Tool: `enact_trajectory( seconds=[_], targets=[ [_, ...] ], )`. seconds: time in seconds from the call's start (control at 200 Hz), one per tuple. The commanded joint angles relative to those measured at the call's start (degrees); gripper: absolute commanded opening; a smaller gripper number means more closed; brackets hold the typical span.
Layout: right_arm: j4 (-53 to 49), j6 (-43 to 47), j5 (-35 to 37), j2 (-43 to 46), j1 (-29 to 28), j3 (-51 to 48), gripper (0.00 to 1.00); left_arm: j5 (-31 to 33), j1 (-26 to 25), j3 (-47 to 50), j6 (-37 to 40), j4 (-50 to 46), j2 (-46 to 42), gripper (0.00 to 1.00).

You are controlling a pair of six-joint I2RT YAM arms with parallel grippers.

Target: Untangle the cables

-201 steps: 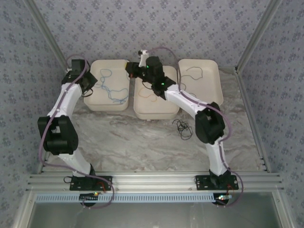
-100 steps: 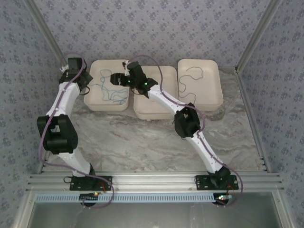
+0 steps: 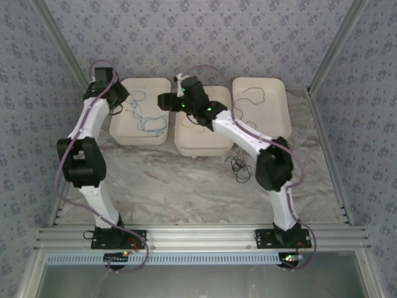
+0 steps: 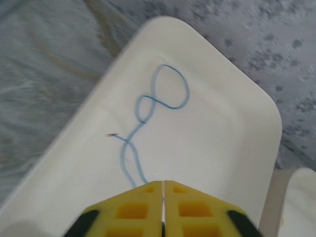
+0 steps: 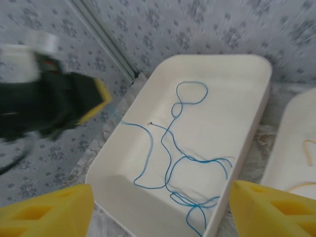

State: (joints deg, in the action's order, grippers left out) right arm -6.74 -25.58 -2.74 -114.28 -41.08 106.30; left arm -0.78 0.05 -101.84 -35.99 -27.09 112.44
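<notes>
The blue cable (image 3: 146, 118) lies in loose loops in the left white tray (image 3: 124, 133). One strand climbs over the tray's left rim to my left gripper (image 3: 120, 104). In the left wrist view that gripper (image 4: 163, 183) has its yellow fingers pressed together, shut on the blue cable (image 4: 170, 86), which runs in under their tips. My right gripper (image 3: 162, 100) hovers between the left and middle trays. It is open (image 5: 163, 207) with nothing between its fingers, looking down on the blue cable (image 5: 170, 148). A yellow-tan cable (image 3: 197, 121) lies in the middle tray. A black cable (image 3: 251, 94) lies in the right tray.
A small black tangle of cable (image 3: 237, 167) sits on the marble table in front of the middle tray, close to the right arm's elbow. The three trays stand side by side at the back. Aluminium frame rails run along both sides.
My right gripper has moved slightly towards the front between the left and middle trays and has opened. The left gripper has shifted slightly along the left tray's outer rim.
</notes>
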Motion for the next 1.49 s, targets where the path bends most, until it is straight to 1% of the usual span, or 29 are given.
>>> enact_trajectory(
  seconds=[0.0,0.06,0.08,0.085,0.11,0.165,0.27,0.385,0.47,0.575,0.645,0.685,0.799,0.924,1.009,1.154,1.324,1.384,1.489],
  targets=[
    [4.08,1.5,6.0,11.26,0.92,-9.6,0.75,-4.67,-2.68,-7.56,3.99,-3.89,5.27,0.42],
    [3.61,0.77,8.84,17.44,1.59,-17.8,0.74,-1.4,-3.83,-8.6,4.5,-5.03,4.91,0.56],
    [3.31,0.73,9.95,19.45,1.72,-20.57,0.73,-0.28,-4.27,-8.21,4.57,-4.74,4.26,0.67],
    [3.23,0.76,10.3,20.06,1.76,-21.2,0.73,0.03,-4.36,-8.03,4.59,-4.73,4.05,0.69],
    [2.73,0.66,11.97,22.63,1.73,-24.41,0.73,1.51,-4.91,-7.39,4.71,-4.44,3.05,0.71],
    [0.54,-0.85,16.72,27.89,1.89,-31.26,0.72,3.78,-5.7,-5.89,4.77,-3.81,0.7,0.73],
    [-4.63,-3.33,22.08,37.26,2.39,-44.28,0.66,5.94,-6.67,-3.42,4.04,-3.9,-4.09,0.73],
    [-10.35,-3.54,23.33,45.02,2.83,-54.32,0.64,8.01,-8.43,-0.31,4.97,-3.92,-9.84,0.73],
    [-15.57,-2.55,23.82,47.57,2.18,-57.77,0.62,7.72,-9.48,1.63,4.7,-5.27,-13.29,0.73],
    [-20.47,-2.67,26.22,48.27,0.93,-60.2,0.62,7.67,-11.49,6.8,3.35,-6.4,-19.22,0.71],
    [-21.63,-2.57,26.32,47.75,1.16,-61.6,0.64,5.8,-13.08,13.57,1.15,-4.66,-24.65,0.7],
    [-22.46,-2.0,26.36,46.49,1.59,-61.4,0.64,4.81,-14.27,17.62,-0.23,-3.45,-27.9,0.7],
    [-24.19,0.07,27.43,41.87,1.37,-59.68,0.63,4.82,-18.97,28.36,-4.27,-0.92,-36.85,0.69],
    [-24.15,2.01,27.93,36.86,1.44,-58.36,0.61,6.51,-24.49,35.86,-7.28,0.31,-43.62,0.69],
    [-24.3,2.63,28.69,34.11,1.5,-57.2,0.58,8.05,-27.88,38.5,-8.29,-0.11,-46.33,0.69],
    [-21.77,4.56,30.07,31.31,1.79,-55.98,0.52,9.92,-31.85,40.9,-9.18,-1.19,-48.94,0.68],
    [-21.45,5.97,30.02,27.22,2.8,-53.6,0.38,10.19,-34.54,42.6,-10.13,-1.43,-50.02,0.68],
    [-21.48,6.04,29.49,26.07,3.18,-53.22,0.35,10.19,-35.48,42.87,-10.25,-1.3,-50.34,0.67],
    [-20.9,5.82,28.88,25.81,3.54,-53.32,0.32,10.67,-36.95,42.87,-10.27,-1.59,-50.87,0.67]
  ],
)
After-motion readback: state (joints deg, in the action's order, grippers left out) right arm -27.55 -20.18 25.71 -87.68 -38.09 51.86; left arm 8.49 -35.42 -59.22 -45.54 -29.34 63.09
